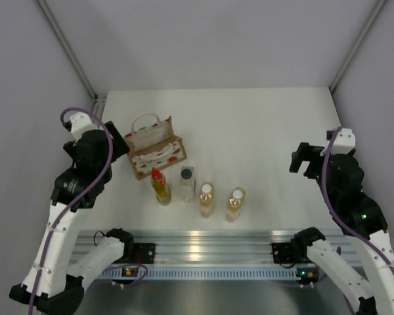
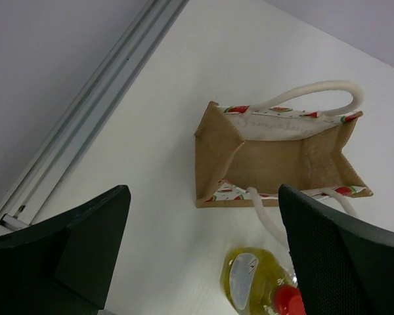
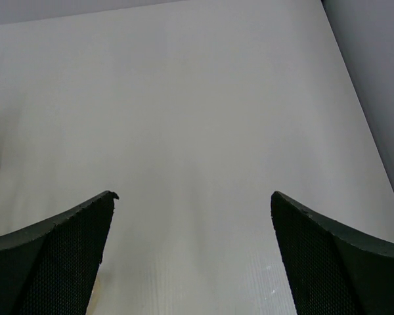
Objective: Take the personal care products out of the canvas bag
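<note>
The canvas bag (image 1: 156, 147) stands at the back left of the table, tan with white rope handles and a red-and-white pattern. In the left wrist view the canvas bag (image 2: 276, 157) gapes toward the camera and its inside shows only bare canvas. In front of it stand a yellow bottle with a red cap (image 1: 160, 186), a clear bottle with a dark grey cap (image 1: 187, 184) and two amber bottles with white caps (image 1: 206, 199) (image 1: 235, 203). My left gripper (image 1: 120, 142) hangs open just left of the bag, holding nothing. Above bare table at the right, my right gripper (image 1: 302, 159) is open and empty.
The white table (image 1: 262, 131) is walled by grey panels with metal rails at the back corners. An aluminium rail (image 1: 203, 246) carrying both arm bases runs along the near edge. The yellow bottle (image 2: 256, 282) stands well below and to the right of my left gripper (image 2: 203, 193).
</note>
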You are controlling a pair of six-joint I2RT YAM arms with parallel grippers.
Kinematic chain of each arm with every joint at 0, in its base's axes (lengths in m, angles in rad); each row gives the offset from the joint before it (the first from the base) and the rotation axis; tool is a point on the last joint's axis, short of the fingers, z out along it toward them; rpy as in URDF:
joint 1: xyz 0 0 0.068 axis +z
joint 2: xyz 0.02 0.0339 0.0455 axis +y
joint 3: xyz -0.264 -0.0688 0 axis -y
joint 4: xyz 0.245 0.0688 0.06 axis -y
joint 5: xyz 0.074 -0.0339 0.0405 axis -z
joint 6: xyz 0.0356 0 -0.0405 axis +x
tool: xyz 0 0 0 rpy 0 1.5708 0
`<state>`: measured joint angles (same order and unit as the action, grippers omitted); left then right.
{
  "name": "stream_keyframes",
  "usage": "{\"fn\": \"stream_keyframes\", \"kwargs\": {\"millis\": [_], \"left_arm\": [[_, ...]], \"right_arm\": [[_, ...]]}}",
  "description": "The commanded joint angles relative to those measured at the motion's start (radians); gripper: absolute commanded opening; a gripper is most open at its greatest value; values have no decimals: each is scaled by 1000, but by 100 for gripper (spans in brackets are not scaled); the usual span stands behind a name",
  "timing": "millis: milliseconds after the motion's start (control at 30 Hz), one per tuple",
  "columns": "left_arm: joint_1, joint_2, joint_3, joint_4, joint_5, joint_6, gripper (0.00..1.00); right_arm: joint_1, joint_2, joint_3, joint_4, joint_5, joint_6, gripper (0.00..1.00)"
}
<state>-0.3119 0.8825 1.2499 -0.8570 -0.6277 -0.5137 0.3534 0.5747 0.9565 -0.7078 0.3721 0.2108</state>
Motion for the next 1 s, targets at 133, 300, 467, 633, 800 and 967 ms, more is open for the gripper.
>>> {"fn": "stream_keyframes", "kwargs": {"millis": [133, 300, 467, 633, 800, 967], "left_arm": [[2, -171, -96, -73, 51, 104, 98], [-27, -258, -155, -48, 66, 124, 98], [-36, -303, -221, -8, 54, 136, 98], [-36, -347, -277, 39, 51, 123, 98], [-36, -390, -346, 85, 88, 116, 98], [-36, -405, -356, 95, 103, 116, 98]], "right_arm": [[56, -88, 82, -99, 125, -31, 100], [59, -124, 106, -160, 157, -44, 99], [59, -171, 73, -167, 136, -47, 100], [59, -168, 42, -150, 99, -33, 100], [61, -154, 25, -134, 73, -27, 99], [59, -170, 16, -134, 76, -37, 99]]}}
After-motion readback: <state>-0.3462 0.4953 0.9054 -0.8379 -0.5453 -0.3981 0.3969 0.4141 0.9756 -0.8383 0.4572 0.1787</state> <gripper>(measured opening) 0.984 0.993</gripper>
